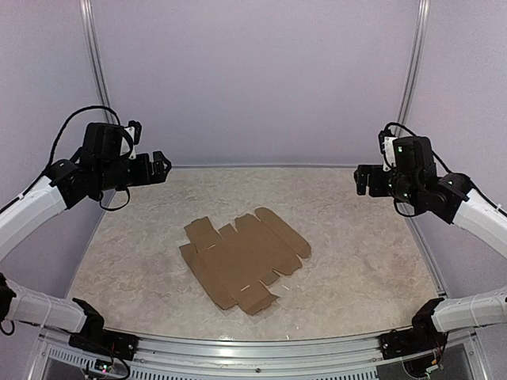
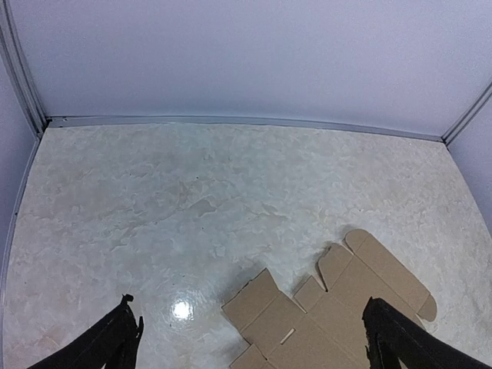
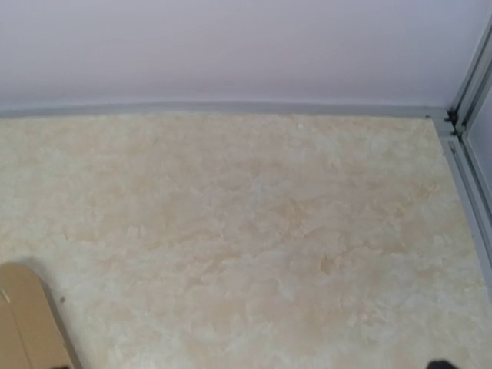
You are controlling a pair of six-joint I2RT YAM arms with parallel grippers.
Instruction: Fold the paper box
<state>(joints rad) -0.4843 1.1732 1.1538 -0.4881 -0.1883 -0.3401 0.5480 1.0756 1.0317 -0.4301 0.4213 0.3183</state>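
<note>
Paper box [image 1: 242, 260]: one, unfolded flat sheet, middle of counter [image 1: 356, 261]. My left gripper [image 1: 164, 167]: fingers apart, empty, raised at left. My right gripper [image 1: 359, 180]: apart, empty, raised at right.

The left arm [image 1: 28, 210] and right arm [image 1: 485, 215] are showing white shells between black joints. Black cables [image 1: 70, 127] are looping over each boxy black wrist. A green light [image 1: 402, 146] is glowing on the right wrist. The left gripper [image 1: 164, 167] and right gripper [image 1: 360, 180] are showing black, blocky fingers [image 2: 115, 338]. Black bases [image 1: 101, 342] are trailing thin wires.
</note>
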